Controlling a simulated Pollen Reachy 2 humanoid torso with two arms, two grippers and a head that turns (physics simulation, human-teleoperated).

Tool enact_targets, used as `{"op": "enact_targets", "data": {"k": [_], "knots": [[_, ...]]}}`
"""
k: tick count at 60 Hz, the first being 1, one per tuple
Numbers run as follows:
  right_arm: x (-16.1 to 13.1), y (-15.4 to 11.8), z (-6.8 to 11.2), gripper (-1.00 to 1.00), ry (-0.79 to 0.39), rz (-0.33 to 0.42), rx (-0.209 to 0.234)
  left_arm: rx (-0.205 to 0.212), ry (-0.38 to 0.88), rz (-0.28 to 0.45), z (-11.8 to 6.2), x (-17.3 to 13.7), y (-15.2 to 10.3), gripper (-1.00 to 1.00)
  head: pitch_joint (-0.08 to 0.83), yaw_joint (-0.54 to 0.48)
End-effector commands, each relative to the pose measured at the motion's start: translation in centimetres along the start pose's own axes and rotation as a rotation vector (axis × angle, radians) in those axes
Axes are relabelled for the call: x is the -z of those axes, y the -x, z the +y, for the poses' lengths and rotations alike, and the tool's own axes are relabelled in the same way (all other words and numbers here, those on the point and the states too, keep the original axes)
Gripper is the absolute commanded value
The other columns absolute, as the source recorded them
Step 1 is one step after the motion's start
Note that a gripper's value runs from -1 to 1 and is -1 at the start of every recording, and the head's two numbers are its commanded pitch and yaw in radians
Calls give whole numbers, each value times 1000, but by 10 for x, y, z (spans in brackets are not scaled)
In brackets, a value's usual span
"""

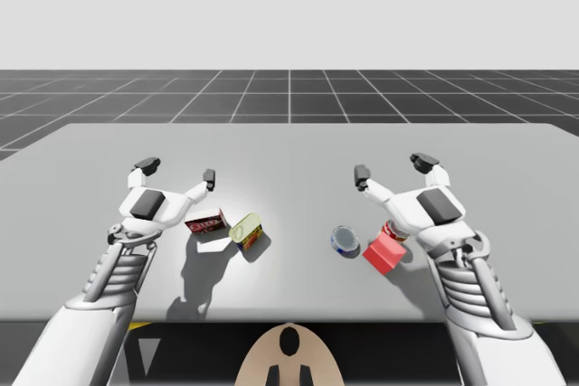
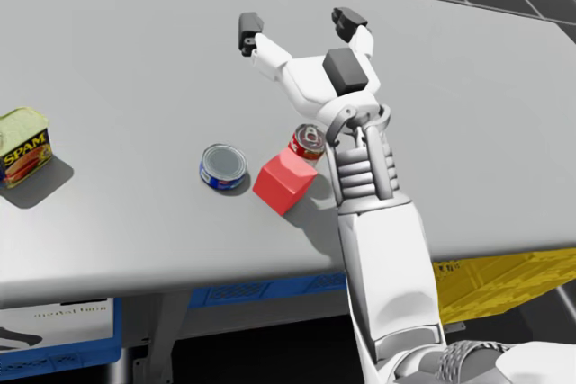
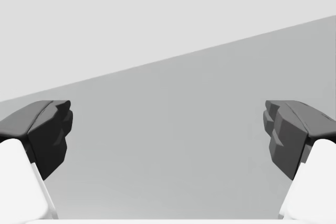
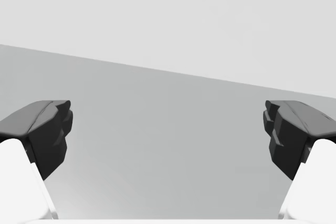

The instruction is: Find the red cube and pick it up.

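Because the red cube (image 2: 283,180) sits on the surface (image 1: 289,146) beside our right wrist, behind the right hand (image 2: 298,24), that hand and the left hand (image 1: 178,172) hang wide open, empty, probably awaiting realignment.

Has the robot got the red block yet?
Not yet. Found: the red cube is in my head view, on the table, nearer me than my right gripper. That and my left gripper are open and empty. Reaching, gripping and lifting remain.
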Motion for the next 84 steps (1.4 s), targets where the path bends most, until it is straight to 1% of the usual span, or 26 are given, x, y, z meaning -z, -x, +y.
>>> {"op": "enact_targets", "data": {"k": [1, 5, 7, 10, 13, 14, 15, 18, 20, 21, 22, 23, 25, 31, 32, 40, 41, 43, 46, 49, 52, 59, 61, 70, 80, 84], "knots": [[-18, -14, 2, -1000, -20, 2, 13, -4, -2, 6, 0, 1, 1, -1000, 761, -376], [-35, -21, 4, -1000, -23, 4, 5, -5, -4, 8, 0, 0, 1, -1000, 759, -370], [-51, -25, 6, -1000, -32, 11, -4, -7, -4, 10, -1, 0, 1, -1000, 758, -365], [-67, -27, 6, -1000, -50, 20, -6, -6, -3, 13, -1, 0, 1, -1000, 760, -363], [-82, -29, 7, -1000, -75, 35, 3, -5, -1, 14, -2, -1, 1, -1000, 760, -363], [-86, -29, 6, -1000, -75, 37, -4, -5, -1, 14, -2, 0, 1, -1000, 760, -363], [-96, -28, 5, -1000, -80, 47, -5, -4, -1, 15, -2, 0, 1, -1000, 759, -364], [-105, -26, 5, -1000, -85, 60, -3, -4, -1, 15, -2, 0, 1, -1000, 758, -365], [-116, -24, 4, -1000, -94, 77, -4, -5, -1, 17, -2, 0, 1, -1000, 758, -365], [-119, -23, 4, -1000, -90, 80, -11, -5, -1, 17, -2, 0, 2, -1000, 757, -365], [-126, -20, 4, -1000, -83, 88, -28, -5, -1, 19, -2, 0, 2, -1000, 757, -365], [-128, -18, 4, -1000, -81, 90, -34, -5, -1, 19, -2, 0, 2, -1000, 758, -365], [-133, -15, 4, -1000, -67, 95, -21, -5, -1, 20, -2, 0, 2, -1000, 758, -366], [-148, -2, -1, -1000, -82, 123, -46, -3, -1, 23, -3, 0, 3, -1000, 757, -366], [-153, 4, -2, -1000, -95, 145, -30, -2, -1, 24, -3, 0, 3, -1000, 758, -366], [-166, 28, -6, -1000, -116, 210, 5, 0, -1, 26, -3, 0, 3, -1000, 759, -365], [-168, 36, -7, -1000, -115, 228, 8, 1, -1, 26, -3, 0, 3, -1000, 760, -364], [-169, 41, -8, -1000, -111, 237, 6, 0, -1, 26, -3, 0, 3, -1000, 761, -363], [-171, 54, -11, -1000, -113, 266, 18, 0, -1, 26, -3, 0, 3, -1000, 761, -362], [-171, 64, -12, -1000, -113, 280, 15, 0, -1, 26, -3, 0, 3, -1000, 760, -359], [-170, 76, -11, -1000, -122, 301, 37, 7, -6, 35, -4, 0, 5, -1000, 760, -357], [-161, 92, -12, -1000, -128, 316, 36, 10, -8, 39, -5, 1, 6, -1000, 763, -356], [-159, 95, -12, -1000, -129, 315, 32, 11, -8, 39, -5, 1, 6, -1000, 763, -356], [-139, 114, -16, -1000, -134, 335, 56, 12, -10, 39, -5, 1, 7, -1000, 764, -351], [-122, 126, -13, -1000, -150, 353, 61, 13, -14, 39, -5, 2, 7, -1000, 766, -344], [-115, 128, -12, -1000, -159, 355, 55, 14, -17, 38, -4, 2, 8, -1000, 767, -340]]}}
